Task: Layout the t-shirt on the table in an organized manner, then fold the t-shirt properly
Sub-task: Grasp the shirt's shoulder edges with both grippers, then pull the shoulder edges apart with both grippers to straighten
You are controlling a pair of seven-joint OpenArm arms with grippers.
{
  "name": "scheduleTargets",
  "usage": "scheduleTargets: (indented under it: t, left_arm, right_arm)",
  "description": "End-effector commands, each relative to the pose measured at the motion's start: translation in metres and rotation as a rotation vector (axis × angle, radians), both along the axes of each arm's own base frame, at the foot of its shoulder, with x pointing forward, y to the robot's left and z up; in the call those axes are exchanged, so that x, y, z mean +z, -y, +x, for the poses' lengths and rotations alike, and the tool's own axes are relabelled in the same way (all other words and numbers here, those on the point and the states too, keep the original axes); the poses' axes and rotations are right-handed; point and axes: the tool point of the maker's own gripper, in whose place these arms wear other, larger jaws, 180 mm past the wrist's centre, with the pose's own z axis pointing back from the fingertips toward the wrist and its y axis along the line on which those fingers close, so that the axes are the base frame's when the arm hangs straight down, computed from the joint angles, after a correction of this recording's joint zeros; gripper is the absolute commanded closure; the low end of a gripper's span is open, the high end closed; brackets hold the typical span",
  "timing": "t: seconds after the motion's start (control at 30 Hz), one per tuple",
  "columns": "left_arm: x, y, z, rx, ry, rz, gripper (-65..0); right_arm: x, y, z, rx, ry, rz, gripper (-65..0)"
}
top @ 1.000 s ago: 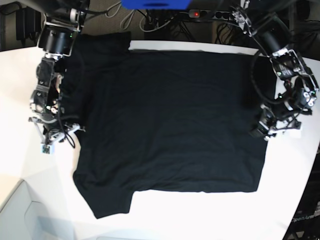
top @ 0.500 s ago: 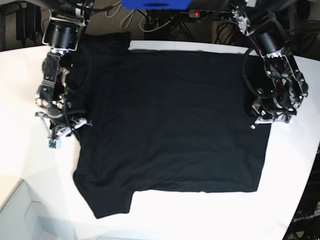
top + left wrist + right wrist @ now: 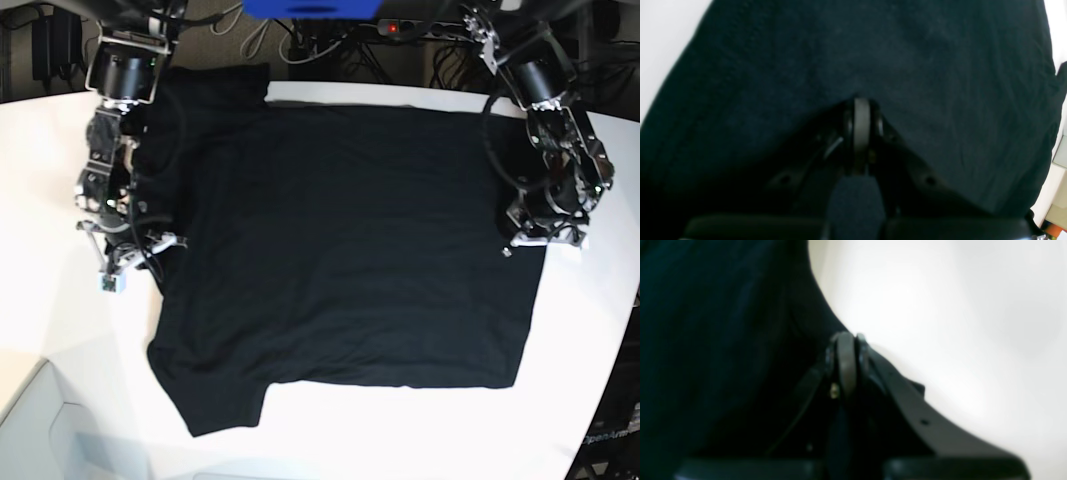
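White table (image 3: 40,200) margins around flat t-shirt (image 3: 340,250), 2 tools at side edges.

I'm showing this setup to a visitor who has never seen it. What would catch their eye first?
The t-shirt, big and plain black, lies spread flat across the middle of the white table. One arm stands at each of its side edges: the left gripper on the overhead view's right, the right gripper on its left, both shut low at the cloth's edge.

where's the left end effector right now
In the base view the left end effector is on the right side, down at the t-shirt's right edge on the table. Its wrist view shows it shut, with black cloth around its tips.
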Motion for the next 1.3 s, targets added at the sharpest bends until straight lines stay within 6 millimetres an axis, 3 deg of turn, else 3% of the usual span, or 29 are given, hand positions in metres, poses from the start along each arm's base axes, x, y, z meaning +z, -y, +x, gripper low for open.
scheduleTargets:
  t: [0.0,0.2,0.33,0.53,0.67,0.87,1.0,1.1,1.2,1.27]
  left_arm:
    - [-0.01,-0.012,-0.016,0.011,-0.079,0.057,0.0]
    - [-0.015,-0.011,-0.022,0.009,-0.092,0.051,0.0]
    - [-0.016,-0.009,-0.024,0.005,-0.099,0.043,0.0]
    - [-0.018,-0.009,-0.029,0.004,-0.107,0.044,0.0]
    - [-0.018,-0.009,-0.03,0.004,-0.109,0.044,0.0]
    - [-0.019,-0.01,-0.031,0.01,-0.11,0.043,0.0]
    - [-0.023,-0.013,-0.04,0.011,-0.128,0.048,0.0]
    - [-0.023,-0.014,-0.04,0.012,-0.128,0.049,0.0]
    - [-0.021,-0.015,-0.038,0.012,-0.121,0.054,0.0]
    - [-0.008,-0.018,-0.031,0.012,-0.085,0.078,0.0]
  right_arm:
    - [-0.002,0.009,-0.003,-0.012,-0.034,-0.021,0.0]
    - [0.006,0.029,-0.002,-0.053,-0.029,-0.051,0.0]
    - [0.017,0.064,-0.011,-0.242,-0.003,-0.078,0.0]
    - [0.017,0.071,-0.016,-0.281,-0.006,-0.085,0.0]
    - [0.046,0.082,-0.018,-0.32,0.083,-0.099,0.0]
    - [0.102,0.056,-0.004,-0.29,0.249,-0.094,0.0]
    - [0.101,0.025,0.009,-0.208,0.248,-0.082,0.0]
    - [0.088,0.004,0.013,-0.148,0.208,-0.071,0.0]
    - [0.075,-0.008,0.008,-0.118,0.143,-0.058,0.0]
    - [0.067,-0.01,0.004,-0.118,0.108,-0.048,0.0]
